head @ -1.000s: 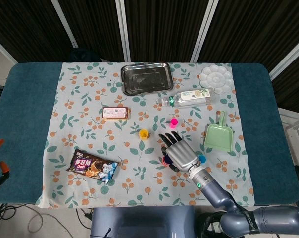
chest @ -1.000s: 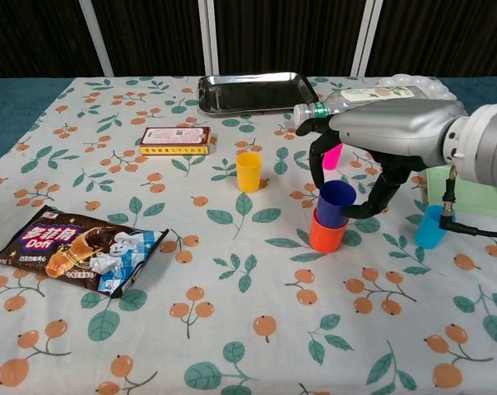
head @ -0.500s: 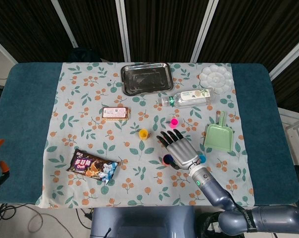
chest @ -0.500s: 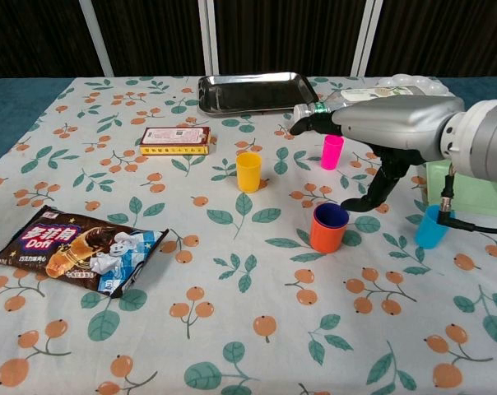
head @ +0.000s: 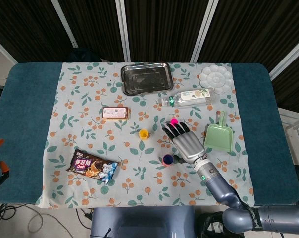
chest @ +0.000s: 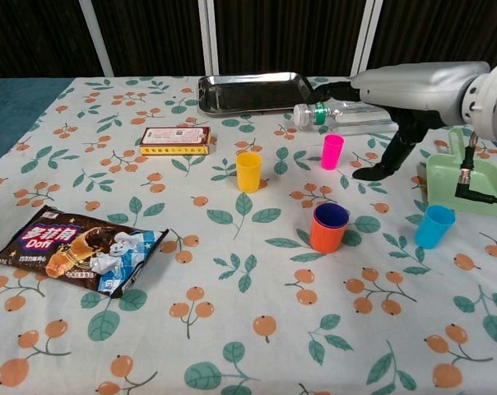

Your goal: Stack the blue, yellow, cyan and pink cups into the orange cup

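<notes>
My right hand (head: pixel 187 144) hovers above the floral tablecloth (chest: pixel 232 329), fingers spread and stretched forward, holding nothing and touching nothing. From the chest view the same hand (chest: pixel 413 86) hangs high at the right edge, thumb pointing down toward the cloth, clear of every cup.

The blue cup (chest: pixel 331 216) sits nested inside the orange cup (chest: pixel 326 234), only its dark rim showing above the orange wall; from above the pair reads as one blue ring with an orange edge (head: pixel 167 159), just left of my wrist. The pink cup (chest: pixel 332 151) stands upright between the stack and the clear bottle (chest: pixel 347 115), which lies on its side. In the head view the pink cup (head: pixel 174 121) shows just beyond my fingertips. The yellow cup (chest: pixel 248 171) stands upright well to the left of the pink one. The cyan cup (chest: pixel 434 226) stands to the right of the stack, just in front of the green dustpan (chest: pixel 466 185); in the head view my hand hides it entirely.

My forearm blocks part of the dustpan in the chest view, and its right side is cut off by the frame. My left hand appears only at the left edge of the head view.
</notes>
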